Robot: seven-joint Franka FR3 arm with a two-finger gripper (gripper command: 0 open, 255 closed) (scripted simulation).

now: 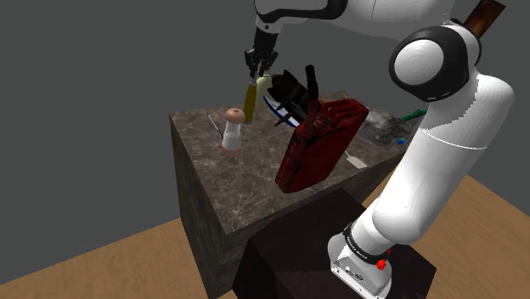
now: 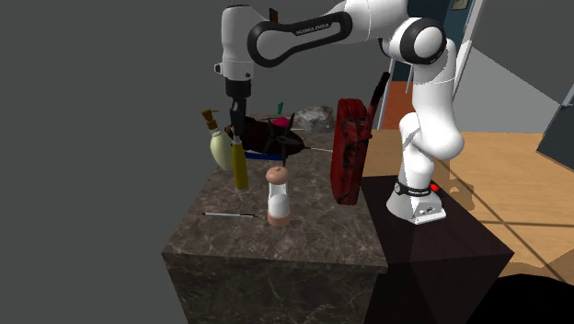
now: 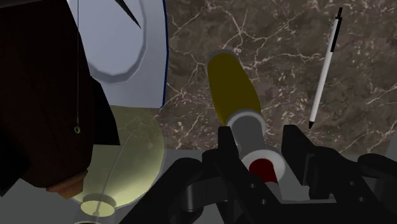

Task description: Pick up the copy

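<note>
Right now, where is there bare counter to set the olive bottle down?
Bare: the marble counter from the pen and white shaker to its near edge in the second exterior view; also the strip between shaker and red bag. Crowded: behind the olive bottle, where pale flask and bowl sit.

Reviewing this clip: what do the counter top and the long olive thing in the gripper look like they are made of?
Counter top: polished dark stone, marble-like, judging by the pale veins across the brown. Olive stick, clasped by the gripper: a smooth, plain surface with a grey neck and a red end; perhaps plastic, but the look leaves it open.
</note>
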